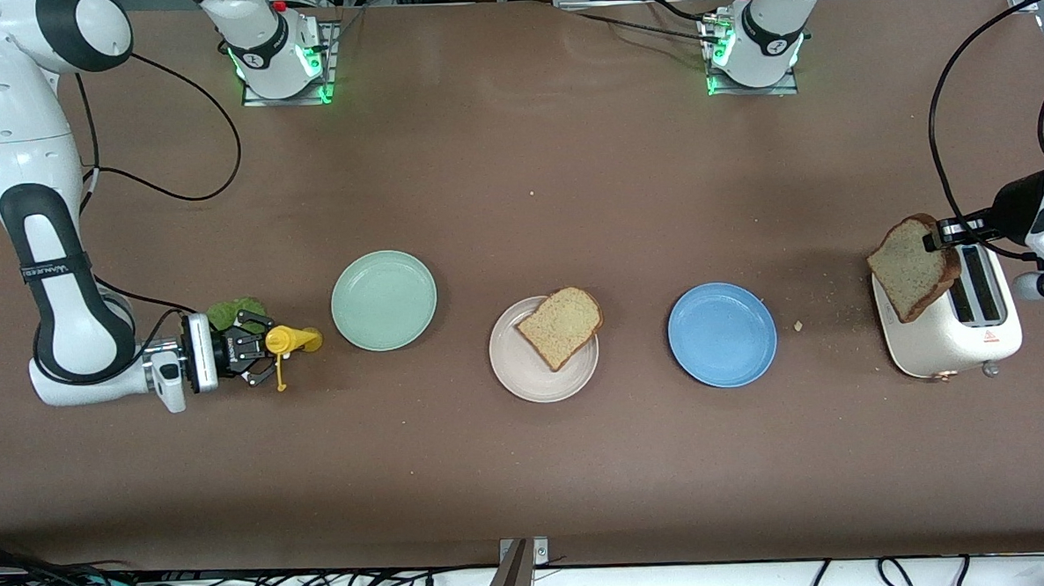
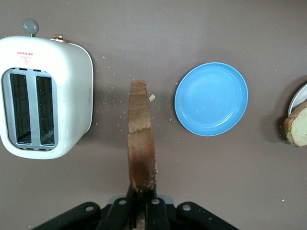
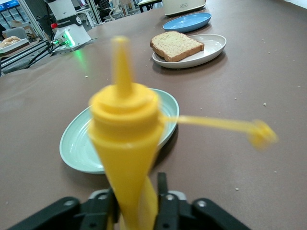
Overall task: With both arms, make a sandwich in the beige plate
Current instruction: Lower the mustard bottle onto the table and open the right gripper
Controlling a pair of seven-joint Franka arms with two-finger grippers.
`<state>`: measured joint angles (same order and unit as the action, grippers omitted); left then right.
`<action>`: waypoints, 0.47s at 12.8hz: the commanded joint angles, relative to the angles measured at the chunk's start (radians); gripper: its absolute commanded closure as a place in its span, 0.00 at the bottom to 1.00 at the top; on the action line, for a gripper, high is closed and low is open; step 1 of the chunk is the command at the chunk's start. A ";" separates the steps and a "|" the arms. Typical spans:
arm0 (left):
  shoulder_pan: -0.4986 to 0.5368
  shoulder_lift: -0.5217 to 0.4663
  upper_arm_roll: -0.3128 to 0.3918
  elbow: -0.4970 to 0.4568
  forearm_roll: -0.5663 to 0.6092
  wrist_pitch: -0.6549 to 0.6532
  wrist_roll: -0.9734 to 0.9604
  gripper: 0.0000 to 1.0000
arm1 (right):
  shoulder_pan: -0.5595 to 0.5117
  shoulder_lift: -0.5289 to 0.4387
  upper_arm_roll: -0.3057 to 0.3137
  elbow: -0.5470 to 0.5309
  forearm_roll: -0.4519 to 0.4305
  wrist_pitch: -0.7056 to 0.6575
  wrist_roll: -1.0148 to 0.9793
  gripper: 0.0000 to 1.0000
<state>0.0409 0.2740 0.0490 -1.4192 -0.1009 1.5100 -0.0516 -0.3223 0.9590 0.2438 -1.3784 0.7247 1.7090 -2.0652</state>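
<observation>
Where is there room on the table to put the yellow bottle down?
Bare table lies between the mint-green plate and the beige plate, and between the beige plate and the blue plate. It is crowded where the lettuce lies by the right end effector around the yellow bottle.

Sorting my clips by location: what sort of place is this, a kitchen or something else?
Likely a robotics lab staged as a kitchen: two bolted-down arms, loose cables along the table edge, and a toaster, plates and a yellow squeeze bottle as props.
</observation>
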 commanded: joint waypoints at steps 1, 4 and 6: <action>-0.004 -0.007 0.003 -0.003 -0.013 -0.002 0.012 1.00 | -0.004 0.006 0.006 0.021 0.009 0.000 0.000 0.00; 0.010 -0.006 0.005 -0.003 -0.013 -0.002 0.024 1.00 | -0.004 -0.025 -0.021 0.030 -0.045 0.000 0.000 0.00; 0.011 -0.004 0.006 0.000 -0.013 -0.001 0.025 1.00 | -0.004 -0.068 -0.044 0.030 -0.102 0.003 0.005 0.00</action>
<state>0.0476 0.2740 0.0506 -1.4192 -0.1009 1.5100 -0.0515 -0.3250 0.9415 0.2180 -1.3434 0.6724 1.7158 -2.0651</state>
